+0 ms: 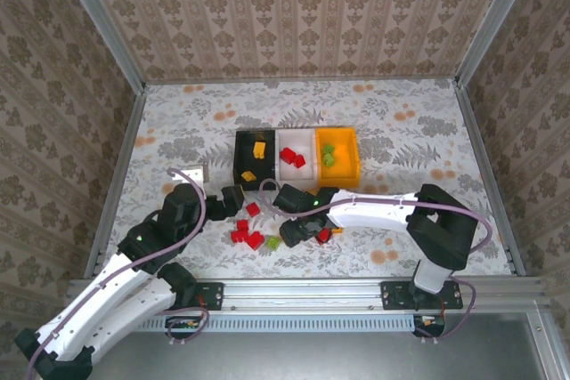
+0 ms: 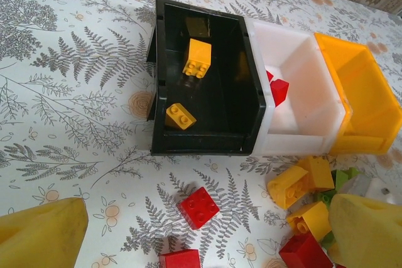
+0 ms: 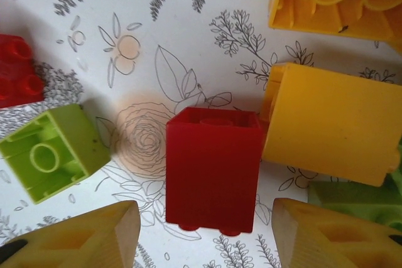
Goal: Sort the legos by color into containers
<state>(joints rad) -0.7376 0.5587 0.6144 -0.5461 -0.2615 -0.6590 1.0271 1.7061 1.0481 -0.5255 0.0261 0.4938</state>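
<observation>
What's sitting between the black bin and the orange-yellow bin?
The white bin sits between the black bin and the orange-yellow bin, flush against both, with two red bricks inside. The left wrist view shows this clearly, and so does the top view.

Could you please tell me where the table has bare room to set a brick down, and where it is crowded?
Free: the table behind the bins, the stretch to the right of the orange-yellow bin, and the patch to the left of the black bin. Crowded: just in front of the bins, where the loose bricks cluster.
</observation>
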